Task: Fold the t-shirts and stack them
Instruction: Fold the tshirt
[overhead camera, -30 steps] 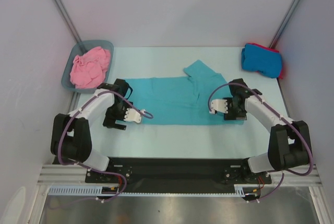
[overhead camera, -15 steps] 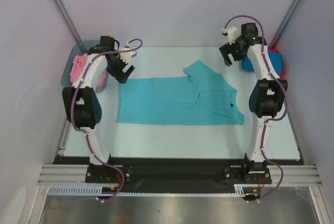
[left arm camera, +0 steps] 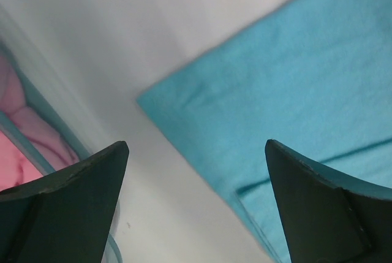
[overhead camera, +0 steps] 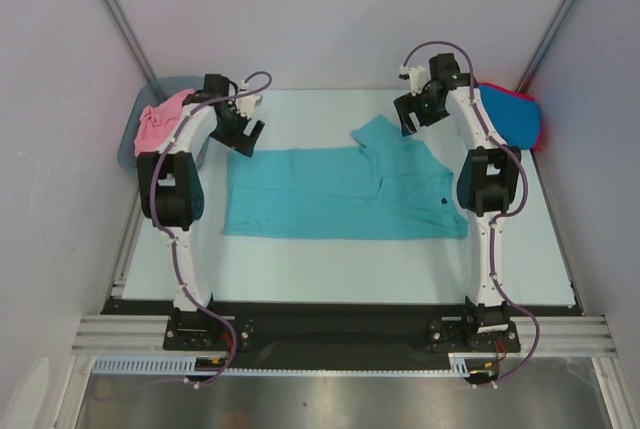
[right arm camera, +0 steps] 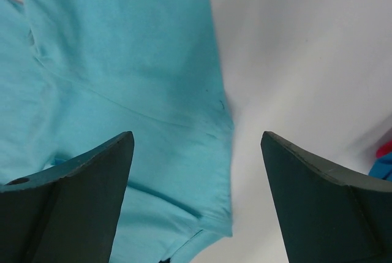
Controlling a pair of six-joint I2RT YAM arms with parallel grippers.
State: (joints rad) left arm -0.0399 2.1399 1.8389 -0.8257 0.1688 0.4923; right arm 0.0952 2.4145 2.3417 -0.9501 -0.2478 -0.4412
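My left jaws and right jaws gape wide, holding nothing, over the far edge of the spread teal cloth t-shirt (overhead camera: 330,194); I judge that pinching unevenly would skew the fold.

Plain teal t-shirt (overhead camera: 340,194), centre; plain pink t-shirt (overhead camera: 160,121) in grey-blue tub (overhead camera: 129,147), 10 o'clock; bright blue t-shirt (overhead camera: 510,121) and red t-shirt (overhead camera: 515,96), 2 o'clock; pale mint worktop (overhead camera: 300,269).
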